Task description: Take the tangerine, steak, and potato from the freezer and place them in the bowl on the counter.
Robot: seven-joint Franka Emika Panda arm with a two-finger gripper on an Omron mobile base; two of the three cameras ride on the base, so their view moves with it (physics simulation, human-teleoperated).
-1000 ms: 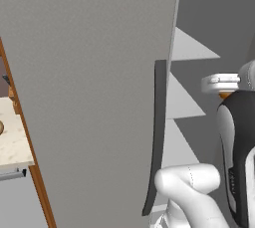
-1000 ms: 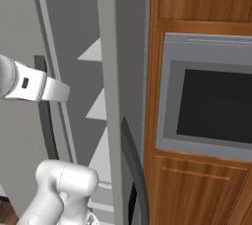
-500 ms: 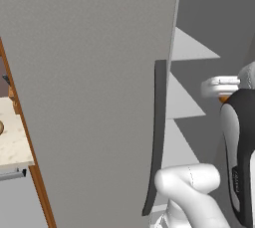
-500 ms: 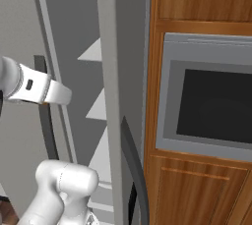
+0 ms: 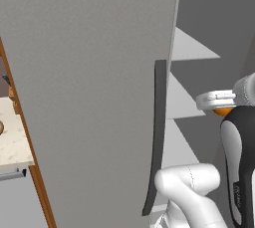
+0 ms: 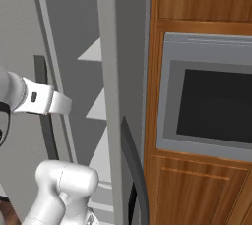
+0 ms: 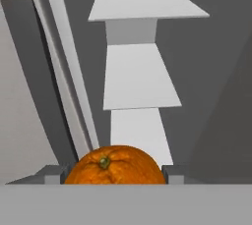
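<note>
A beige speckled counter (image 5: pixel 12 142) sits at the far left, beside the grey freezer (image 5: pixel 89 82) with its long dark handle (image 5: pixel 155 137). Pale shelves (image 7: pixel 133 79) step up inside the open compartment. Wooden cabinets (image 6: pixel 202 3) frame a built-in oven (image 6: pixel 211 101) on the right. The gripper (image 7: pixel 114 175) is clenched around the tangerine (image 7: pixel 114 167), bright orange and dimpled with a small green stem, held in front of the shelves.

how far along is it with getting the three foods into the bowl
Early. Done: the freezer door stands open, pale shelves showing. In hand: the hand is shut on the tangerine, in front of the shelves. Left: carry it to the counter and bowl it; steak and potato are not yet fetched.
</note>
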